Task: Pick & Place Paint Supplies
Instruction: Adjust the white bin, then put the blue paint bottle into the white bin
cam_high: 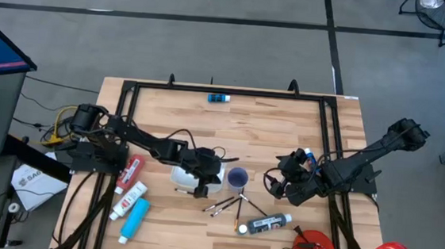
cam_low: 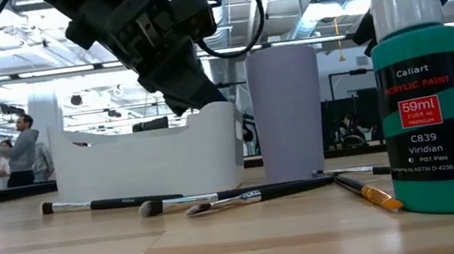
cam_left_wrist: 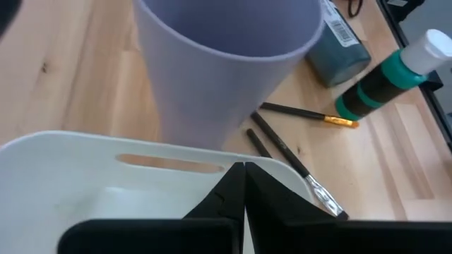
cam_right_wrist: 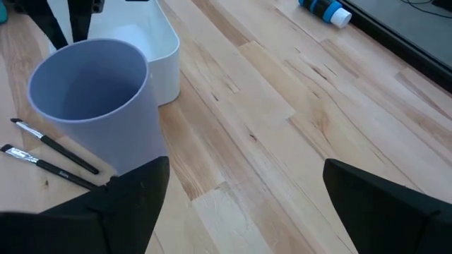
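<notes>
Lying flat: thin dark-handled brushes (cam_high: pixel 228 205)

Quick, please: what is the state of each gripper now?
Left gripper: shut, holding nothing, over the white bin.
Right gripper: open, empty, near the lavender cup.

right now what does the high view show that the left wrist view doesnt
Only the high view shows the right gripper, open beside the cup, the tubes at the table's left edge and a blue bottle at the far edge. Both views show the left gripper over the white bin. Both show the lilac cup, the brushes and the white-capped paint bottle.
</notes>
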Available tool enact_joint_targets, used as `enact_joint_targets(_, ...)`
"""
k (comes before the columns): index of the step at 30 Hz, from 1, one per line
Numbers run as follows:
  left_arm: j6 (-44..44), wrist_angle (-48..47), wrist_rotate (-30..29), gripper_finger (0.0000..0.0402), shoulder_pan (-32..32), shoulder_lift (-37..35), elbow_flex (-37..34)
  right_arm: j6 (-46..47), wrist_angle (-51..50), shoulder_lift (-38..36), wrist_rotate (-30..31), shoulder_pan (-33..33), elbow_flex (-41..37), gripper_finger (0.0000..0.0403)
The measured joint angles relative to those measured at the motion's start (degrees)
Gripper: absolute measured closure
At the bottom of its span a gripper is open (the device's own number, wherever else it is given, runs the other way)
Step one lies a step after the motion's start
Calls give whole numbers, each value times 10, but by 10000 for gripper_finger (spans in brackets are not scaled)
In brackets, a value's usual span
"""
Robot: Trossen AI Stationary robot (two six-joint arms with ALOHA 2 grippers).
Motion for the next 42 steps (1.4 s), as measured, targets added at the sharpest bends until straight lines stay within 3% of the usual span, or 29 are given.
enact_joint_targets(24, 4, 34, -2, 400, 1, 13, -1, -2, -2, 0, 0, 0, 0, 36)
enact_joint_targets(33, 5, 46, -27, 400, 1, 11, -1, -13, -3, 0, 0, 0, 0, 36)
enact_joint_targets(42, 15, -29, -27, 400, 2, -34, 0, -27, -5, 0, 0, 0, 0, 36)
